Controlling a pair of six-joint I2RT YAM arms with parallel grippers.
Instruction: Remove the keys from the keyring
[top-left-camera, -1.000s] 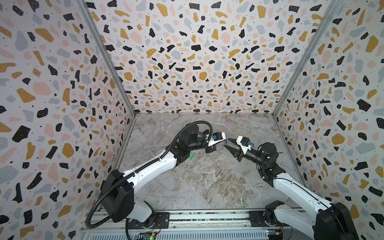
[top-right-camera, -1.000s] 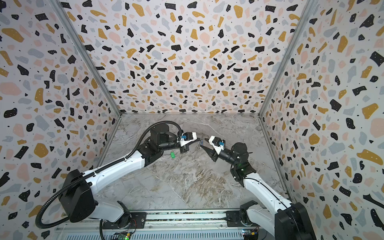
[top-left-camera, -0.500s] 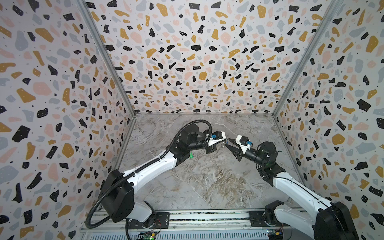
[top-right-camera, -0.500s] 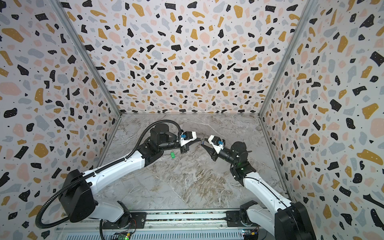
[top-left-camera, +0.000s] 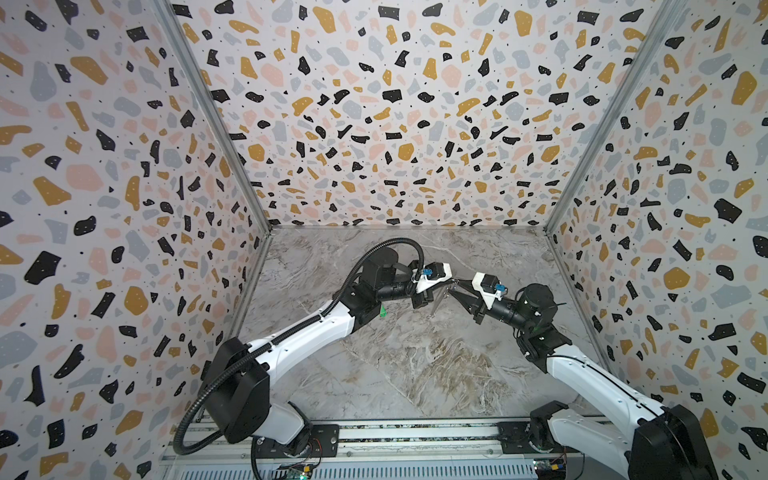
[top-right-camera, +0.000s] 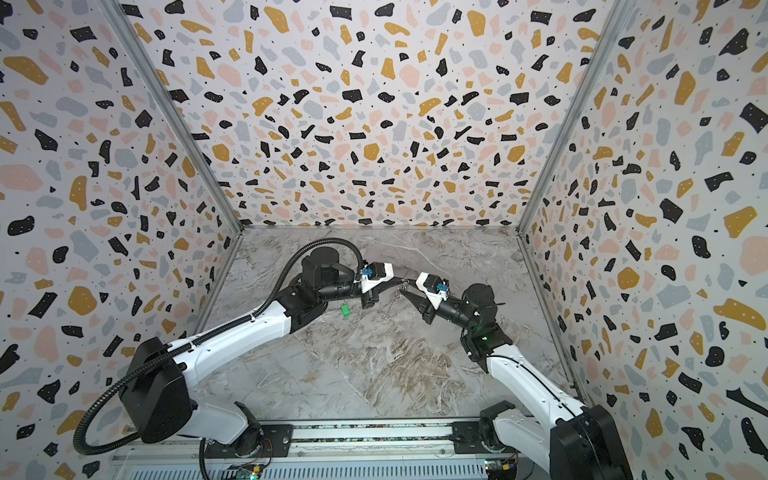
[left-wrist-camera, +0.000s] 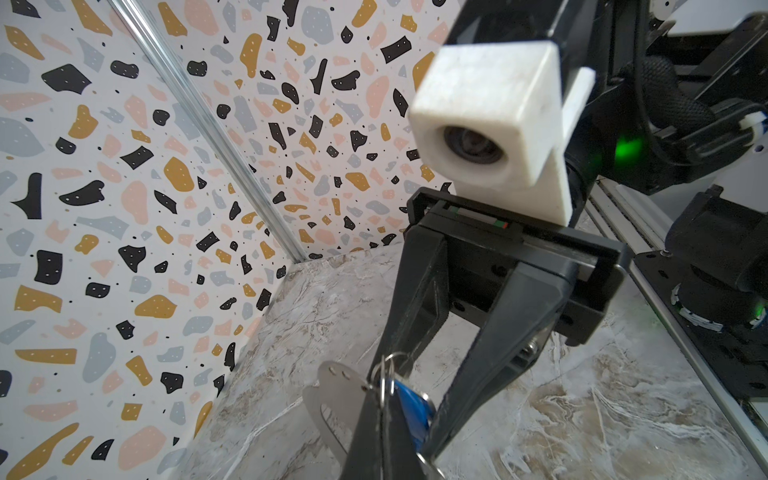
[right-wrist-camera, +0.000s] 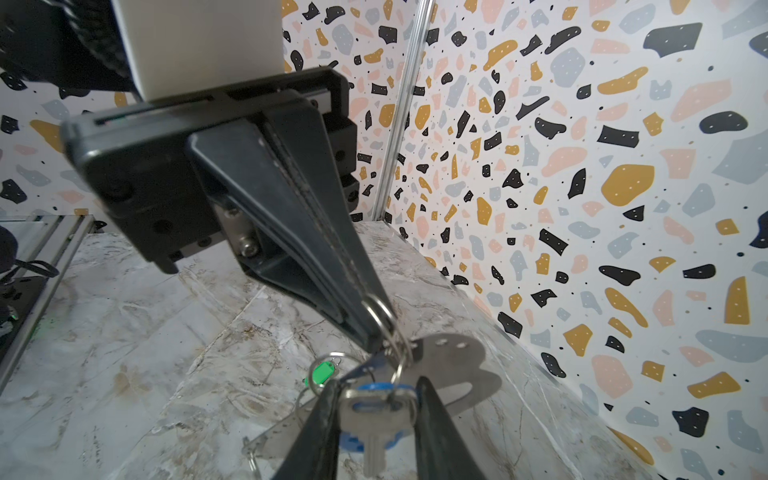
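Note:
My left gripper (right-wrist-camera: 380, 328) is shut on a thin wire ring of the keyring (right-wrist-camera: 451, 365), a flat plate held above the floor. From that ring hangs the blue key (right-wrist-camera: 374, 415), a silver key with a blue tag (left-wrist-camera: 411, 403). My right gripper (right-wrist-camera: 376, 386) meets the left one tip to tip in both top views (top-left-camera: 454, 286) (top-right-camera: 401, 290). Its two fingers press on either side of the blue key's head. The green key (top-left-camera: 382, 311) (right-wrist-camera: 320, 372) lies loose on the floor beneath the left wrist, on its own small ring.
The marble-patterned floor (top-left-camera: 399, 365) is boxed in by terrazzo walls on three sides. A metal rail (top-left-camera: 395, 436) with both arm bases runs along the front edge. The left arm's black cable (top-left-camera: 374, 257) loops above its wrist.
The right gripper's fingers have narrowed onto the blue key's head and edged slightly toward the left gripper. The left arm and the green key have stayed put.

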